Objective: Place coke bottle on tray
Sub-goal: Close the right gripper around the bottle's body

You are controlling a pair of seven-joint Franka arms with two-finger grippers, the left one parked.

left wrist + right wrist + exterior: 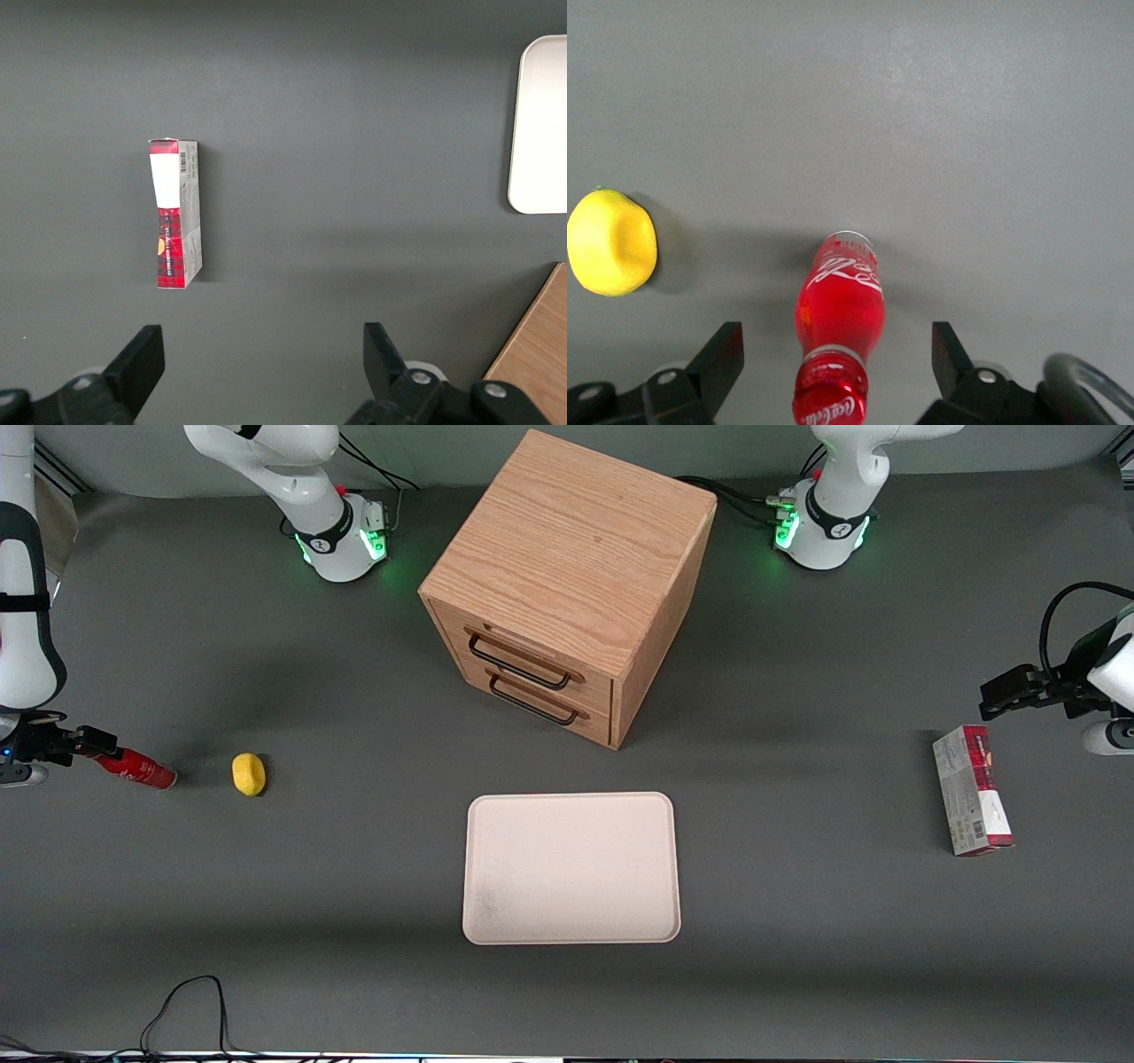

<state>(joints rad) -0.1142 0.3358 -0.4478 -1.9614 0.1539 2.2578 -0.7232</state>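
Between my spread fingers, the coke bottle [837,341] stands on the table, unclamped, cap end nearest my gripper [833,363]. Just beside it sits a lemon [609,242]. Well away, in the middle of the table, rests the tray [571,866].

A wooden two-drawer cabinet [567,584] with dark handles stands mid-tabletop [797,921], a yellow lemon [249,774] lies toward the working arm's end, and a red-and-grey carton [971,790] lies flat toward the parked arm's end, with a black cable [182,1010] looping at the near edge.
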